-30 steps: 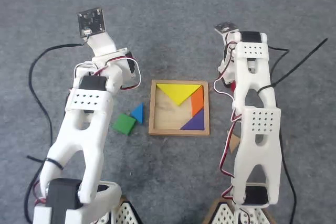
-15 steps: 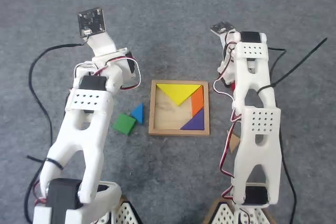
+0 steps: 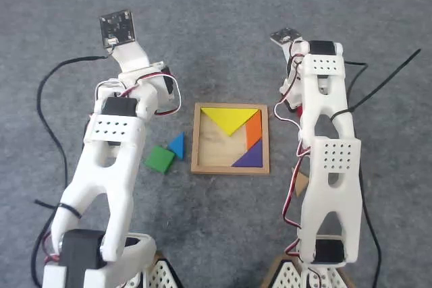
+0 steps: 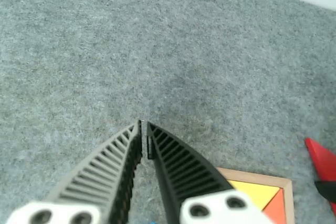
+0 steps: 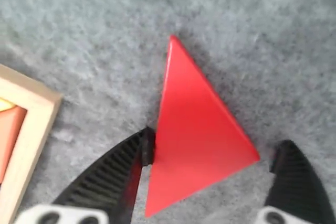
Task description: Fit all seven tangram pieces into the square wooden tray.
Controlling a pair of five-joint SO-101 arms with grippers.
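Claws: right claw (image 5: 215,148) spread astride red triangle (image 5: 191,119) | left claw (image 4: 143,126) pressed together

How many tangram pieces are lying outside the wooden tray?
3. A green square and a blue triangle lie left of the tray; a red triangle lies between the right tool's open fingers. Others may be hidden behind the arms.

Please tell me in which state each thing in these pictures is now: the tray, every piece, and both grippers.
wooden tray: partly filled, some floor bare.
yellow triangle: in tray.
orange piece: in tray.
purple piece: in tray.
green square: loose on carpet.
blue triangle: loose on carpet.
red triangle: flat on carpet, not gripped.
right gripper: open, straddling red triangle.
left gripper: shut, empty.
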